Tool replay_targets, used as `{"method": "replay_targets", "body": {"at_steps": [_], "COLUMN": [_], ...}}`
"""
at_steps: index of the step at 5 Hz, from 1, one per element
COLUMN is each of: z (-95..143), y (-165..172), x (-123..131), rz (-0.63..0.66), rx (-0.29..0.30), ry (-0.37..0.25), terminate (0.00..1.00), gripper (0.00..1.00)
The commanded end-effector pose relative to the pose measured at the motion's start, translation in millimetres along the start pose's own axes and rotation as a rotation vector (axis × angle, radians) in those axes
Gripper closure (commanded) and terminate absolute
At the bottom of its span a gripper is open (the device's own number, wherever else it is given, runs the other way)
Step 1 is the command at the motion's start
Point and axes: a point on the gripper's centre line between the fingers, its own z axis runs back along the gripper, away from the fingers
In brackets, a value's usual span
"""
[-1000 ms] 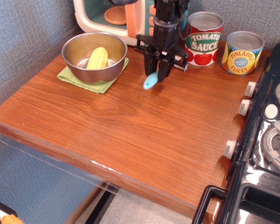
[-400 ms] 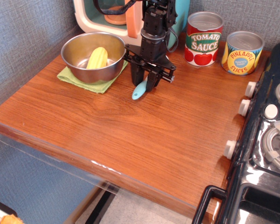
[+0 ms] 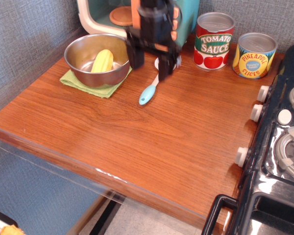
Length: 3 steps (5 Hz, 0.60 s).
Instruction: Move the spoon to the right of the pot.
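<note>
The spoon point(image 3: 148, 93) lies flat on the wooden table just right of the pot point(image 3: 95, 76). Its light blue handle points toward the front and its white bowl is partly hidden behind my gripper. The pot is a shiny steel bowl on a green cloth point(image 3: 81, 83), with a yellow piece point(image 3: 102, 60) inside. My gripper point(image 3: 151, 62) is open and empty. It hangs above the spoon's bowl end with its fingers spread wide, the left finger point(image 3: 135, 56) close to the pot's right rim.
A tomato sauce can point(image 3: 213, 40) and a pineapple slices can point(image 3: 255, 55) stand at the back right. A toy microwave point(image 3: 108, 14) is behind the pot. A black stove point(image 3: 279, 142) with white knobs runs along the right edge.
My gripper carried the spoon left toward the pot, lowered it onto the table, then opened and rose. The spoon now lies free on the wood.
</note>
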Motion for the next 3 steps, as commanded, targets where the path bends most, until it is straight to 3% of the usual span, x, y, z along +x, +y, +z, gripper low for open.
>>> {"method": "replay_targets", "body": {"at_steps": [1,2,3], "z": [43.0,43.0,43.0], "y": [8.3,8.3,8.3], "x": [-25.4,-25.4,-25.4], "rz": [-0.032,-0.032,-0.032], "rx": [-0.041,-0.041,-0.041], "ry": [-0.049,-0.049,-0.049], "terminate": [0.0,0.0,1.0], "gripper": [0.0,0.0,0.0]}}
